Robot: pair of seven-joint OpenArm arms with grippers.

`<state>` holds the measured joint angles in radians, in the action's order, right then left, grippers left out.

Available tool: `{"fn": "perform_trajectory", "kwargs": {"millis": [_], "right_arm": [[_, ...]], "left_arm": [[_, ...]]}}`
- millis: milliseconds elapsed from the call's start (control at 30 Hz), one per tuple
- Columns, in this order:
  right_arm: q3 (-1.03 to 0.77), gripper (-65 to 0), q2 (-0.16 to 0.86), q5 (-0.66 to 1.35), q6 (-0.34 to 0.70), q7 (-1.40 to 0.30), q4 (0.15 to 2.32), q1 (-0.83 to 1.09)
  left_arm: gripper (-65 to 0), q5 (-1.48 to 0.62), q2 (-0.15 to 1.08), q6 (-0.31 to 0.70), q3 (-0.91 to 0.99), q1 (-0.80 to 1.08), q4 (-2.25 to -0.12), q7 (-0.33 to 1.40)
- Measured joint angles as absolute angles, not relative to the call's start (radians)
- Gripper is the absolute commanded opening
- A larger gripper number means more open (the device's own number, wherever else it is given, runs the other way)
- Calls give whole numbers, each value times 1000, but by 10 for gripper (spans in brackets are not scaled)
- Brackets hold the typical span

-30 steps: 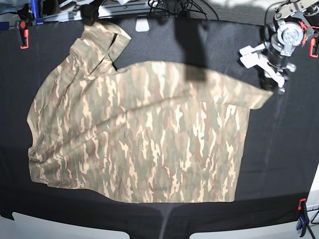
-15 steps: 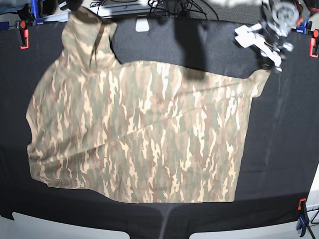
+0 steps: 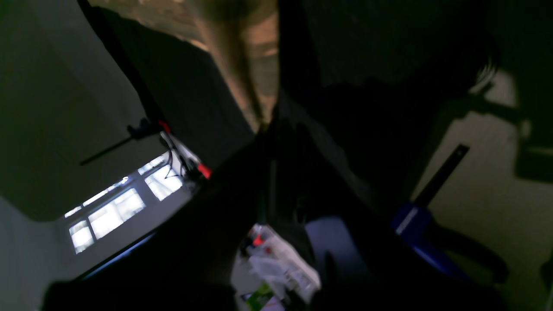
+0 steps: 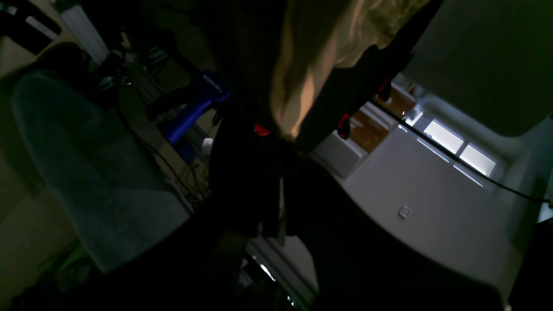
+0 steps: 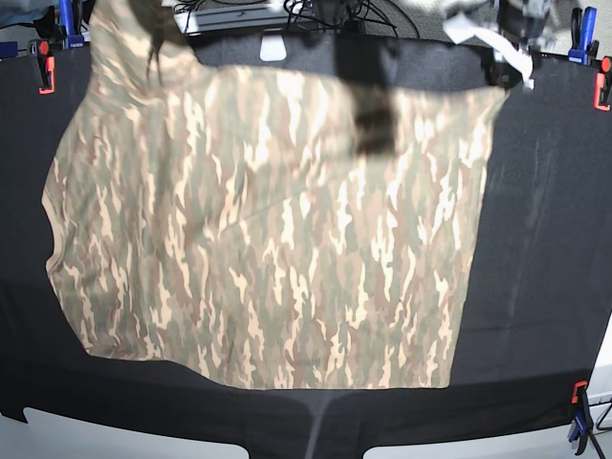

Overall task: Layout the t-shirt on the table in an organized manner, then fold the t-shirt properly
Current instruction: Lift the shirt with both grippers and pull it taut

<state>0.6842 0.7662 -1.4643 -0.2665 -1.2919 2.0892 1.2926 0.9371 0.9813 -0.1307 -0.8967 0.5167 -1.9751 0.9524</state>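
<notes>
Cloth-draped black table (image 5: 545, 287) fills the base view, its near edge cut off by the bottom of the frame, with a blue and red clamp (image 5: 578, 413) at the near right corner. On it the camouflage t-shirt (image 5: 277, 239) has its near hem lying flat while its far edge is lifted toward the back of the table. At the far right, the left gripper (image 5: 507, 72) is pressed together on the shirt's upper right corner; only its lower fingers and a white part show, the rest cropped by the top edge. At the far left the shirt's other corner rises out of frame, and the right gripper cannot be seen in that view. A dark blurred shadow crosses the top middle of the shirt. Both wrist views are very dim and smeared: the left one shows a strip of tan fabric (image 3: 246, 73) running down into dark closed fingers (image 3: 276, 142), the right one a pale tan fold (image 4: 302, 77) pinched at the right gripper (image 4: 281, 142). Beyond lie a bright window (image 4: 458, 147) and a blue object (image 4: 190, 112) with white lettering too blurred to read.
</notes>
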Motion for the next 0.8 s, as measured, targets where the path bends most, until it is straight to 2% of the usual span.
{"fn": "perform_trajectory", "kwargs": {"millis": [267, 433, 633, 800], "right_arm": [[677, -650, 773, -1466, -266, -1291, 2089, 1290], [588, -650, 769, -1460, -322, -1280, 2089, 1233], [450, -650, 763, -1133, -378, -1068, 2090, 1043], [347, -650, 762, -842, -326, -984, 2090, 847]], "left_arm": [[-650, 1071, 981, -164, -896, 615, -1975, 978], [-650, 1137, 981, -290, -894, 589, -1975, 921], [-650, 1120, 978, -296, -894, 487, -1975, 807], [-650, 919, 974, -296, -895, 353, -1975, 768]]}}
